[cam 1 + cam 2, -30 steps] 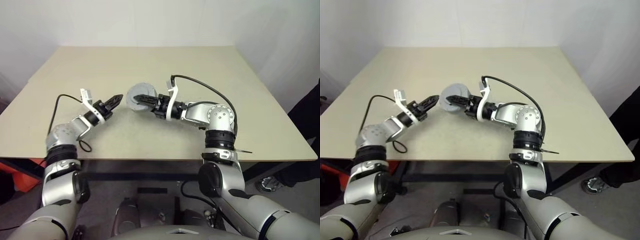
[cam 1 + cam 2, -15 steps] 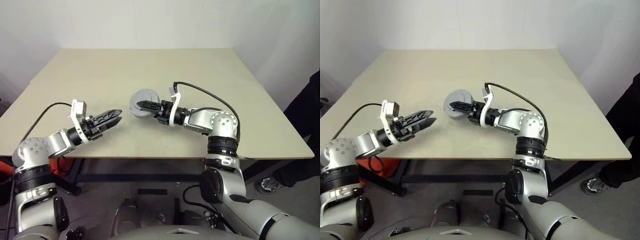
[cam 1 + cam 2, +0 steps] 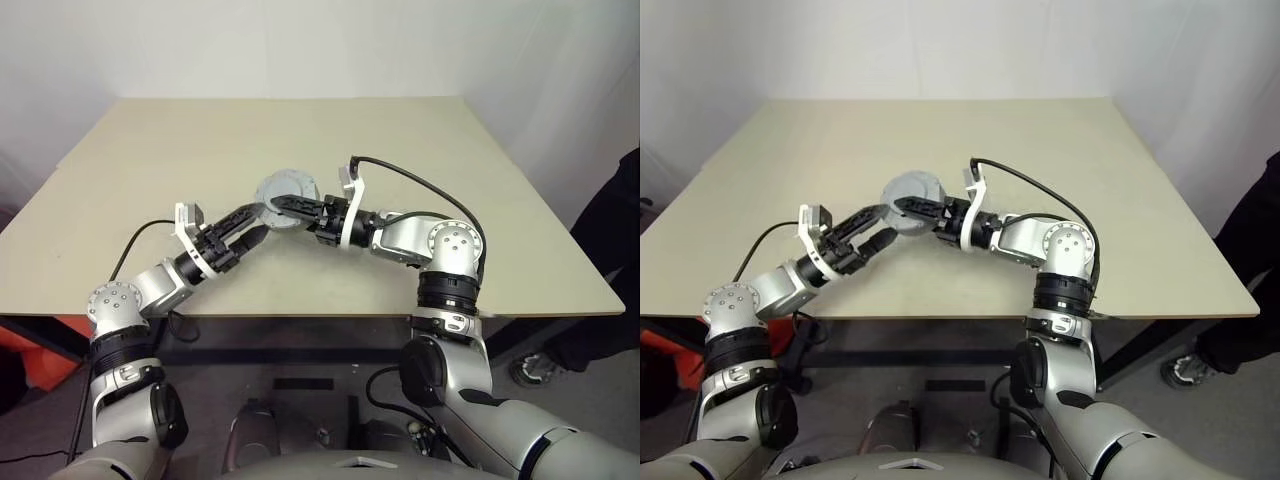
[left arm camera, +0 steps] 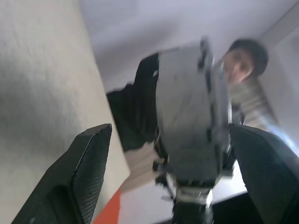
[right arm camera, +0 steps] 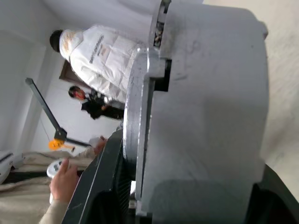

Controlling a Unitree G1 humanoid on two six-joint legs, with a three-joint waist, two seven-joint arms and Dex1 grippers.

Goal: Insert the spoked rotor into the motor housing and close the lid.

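Dull grey metal, round and flat, with a notched rim: the motor housing (image 3: 285, 190) is held roughly level above the beige matte table (image 3: 420, 140), the right gripper (image 3: 275, 201) clamped on it. The left gripper (image 3: 255, 221) stands with its black ribbed fingers spread wide at the disc's lower edge. The right wrist view adds a seam between two stacked grey layers (image 5: 154, 116) and people behind

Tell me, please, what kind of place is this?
Probably an indoor robot test room or lab. A plain beige table stands against bare white walls, and people stand nearby, one hand holding a controller. The right claw holds a grey disc assembly over the table.
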